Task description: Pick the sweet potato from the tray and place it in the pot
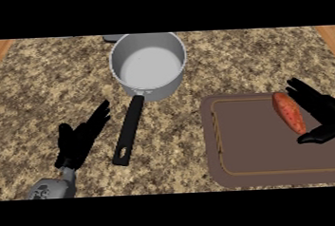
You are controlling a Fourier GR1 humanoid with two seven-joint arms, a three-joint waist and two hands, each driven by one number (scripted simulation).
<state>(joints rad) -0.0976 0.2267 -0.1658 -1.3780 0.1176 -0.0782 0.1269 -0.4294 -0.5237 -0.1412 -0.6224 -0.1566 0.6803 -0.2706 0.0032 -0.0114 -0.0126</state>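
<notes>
1. Sweet potato, the orange-red tapered root [289,113], lies on the brown rectangular tray [256,151] at 3 o'clock, not lifted.
2. Right hand [330,113] sits just beside its right flank, fingers straight and thumb near the lower end, holding nothing.
3. Left hand [74,141] rests open at 8 o'clock.
4. Grey metal pot with black handle [148,63] stands at 12 o'clock without the sweet potato in it. Judgement: grasp, carry and placing all remain.

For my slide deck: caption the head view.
Right hand at the sweet potato on the tray; pot up-left, left hand resting open.
</notes>
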